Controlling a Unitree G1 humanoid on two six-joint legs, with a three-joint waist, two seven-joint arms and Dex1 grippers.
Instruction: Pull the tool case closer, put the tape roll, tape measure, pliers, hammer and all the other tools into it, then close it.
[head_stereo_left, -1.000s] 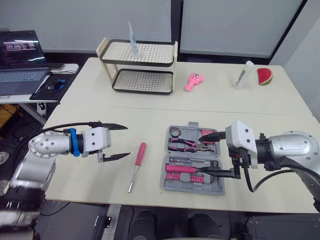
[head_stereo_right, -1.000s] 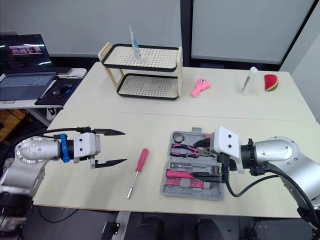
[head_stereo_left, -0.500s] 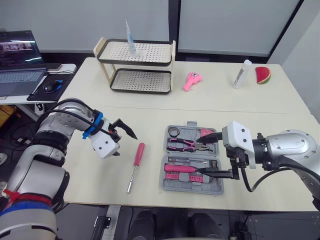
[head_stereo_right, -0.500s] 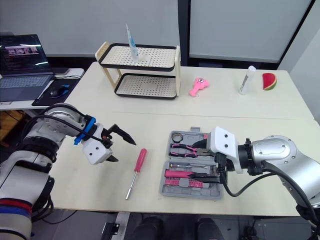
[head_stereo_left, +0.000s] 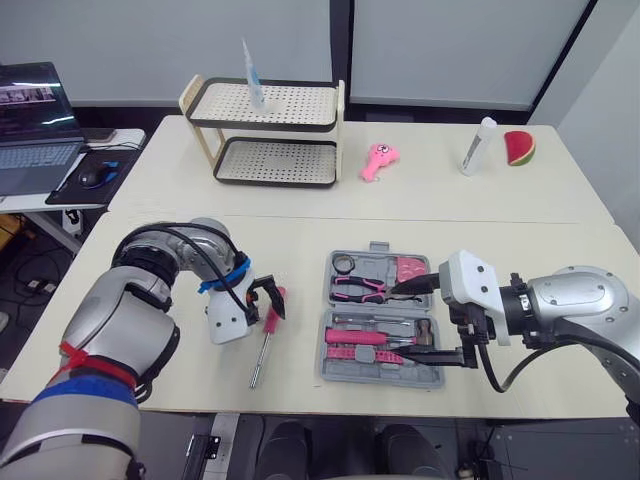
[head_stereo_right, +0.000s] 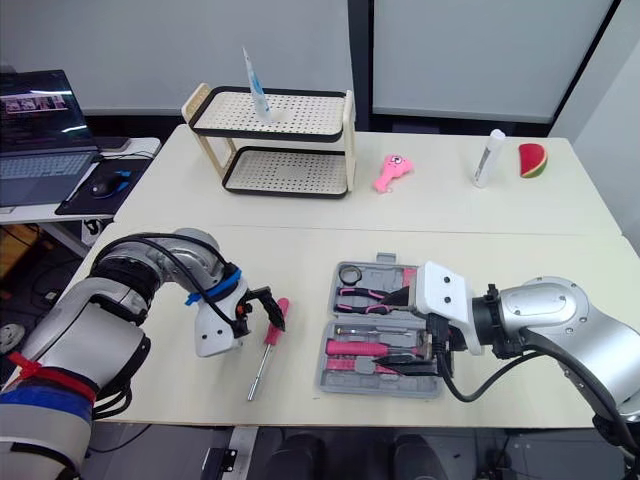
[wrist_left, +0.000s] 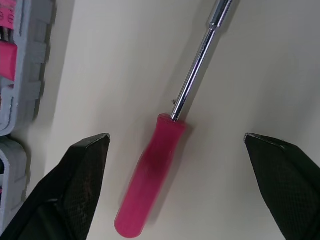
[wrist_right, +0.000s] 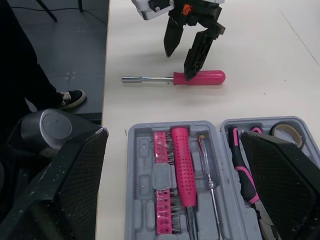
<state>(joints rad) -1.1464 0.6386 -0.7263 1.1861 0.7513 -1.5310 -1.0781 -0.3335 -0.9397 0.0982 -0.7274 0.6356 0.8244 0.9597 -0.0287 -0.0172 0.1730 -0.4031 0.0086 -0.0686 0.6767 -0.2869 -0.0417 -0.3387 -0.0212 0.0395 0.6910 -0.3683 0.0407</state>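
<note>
**Left pincer (head_stereo_left: 268, 301) has swung onto the screwdriver (wrist_left: 150, 185)**

Near the table's (head_stereo_left: 520, 235) front edge its fingers (wrist_left: 85, 170) stand spread either side of the pink handle. Right pincer (head_stereo_left: 392, 323), also spread, hovers over the open tool case (wrist_right: 141, 205).

Bright even light casts soft shadows; screwdriver handle (wrist_left: 150, 172) seems sharp.

An office or lab room, shown by the laptop (head_stereo_left: 32, 128), mouse (head_stereo_left: 88, 177) and pale worktables (head_stereo_left: 560, 205).
</note>
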